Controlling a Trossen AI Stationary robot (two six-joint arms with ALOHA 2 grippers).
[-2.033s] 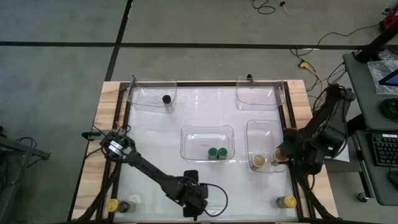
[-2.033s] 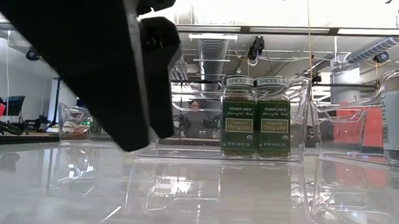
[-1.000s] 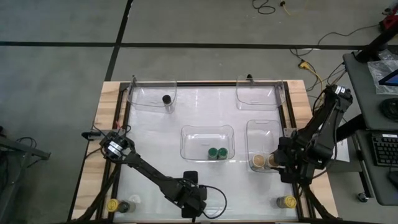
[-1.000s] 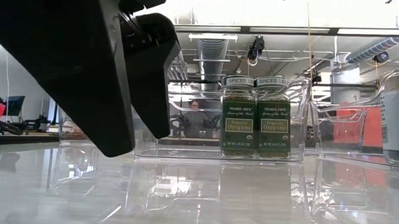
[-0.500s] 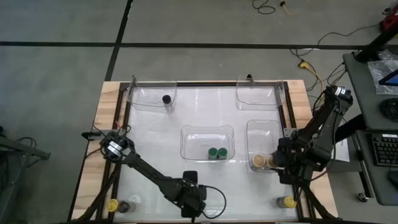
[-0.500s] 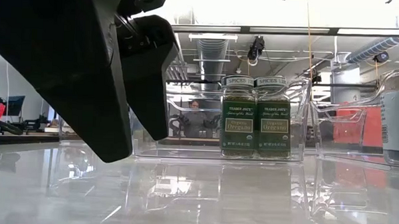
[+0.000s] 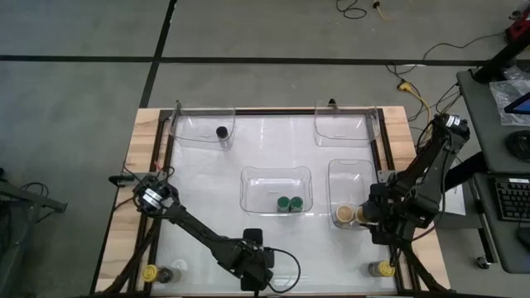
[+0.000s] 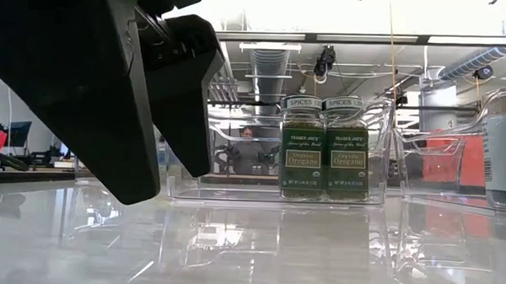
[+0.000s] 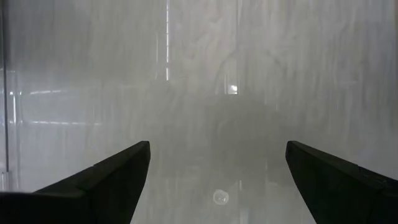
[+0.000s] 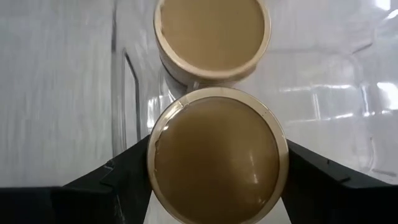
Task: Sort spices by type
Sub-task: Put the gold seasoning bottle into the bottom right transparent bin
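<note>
My right gripper (image 7: 370, 217) is over the right clear tray (image 7: 354, 170) and is shut on a tan jar (image 10: 217, 155). This jar is right beside the other tan jar (image 10: 211, 34), which stands in the same tray. Two green jars (image 7: 290, 203) stand in the centre tray (image 7: 276, 178). A black jar (image 7: 222, 132) stands in the far-left tray. One yellow jar (image 7: 149, 271) is at the near-left corner and another (image 7: 383, 269) at the near right. My left gripper (image 7: 252, 266) is open and empty over bare table (image 9: 217, 186) near the front edge. My right gripper holds the tan jar between its two fingers (image 10: 118, 180), which sit on opposite sides just under the lid's rim (image 10: 152, 155). The fingers come from above and point down. The jar is upright inside the tray. The lid hides whether its base rests on the tray floor.
An empty clear tray (image 7: 341, 124) stands at the far right. My left gripper fills the left of the low view (image 8: 111, 86). A black frame edges the table. A person shows in the room beyond (image 8: 247, 150).
My right gripper has lowered the tan jar, to right beside the other tan jar, and is still moving slowly. My left gripper has crept slightly toward the near edge and stays open.
</note>
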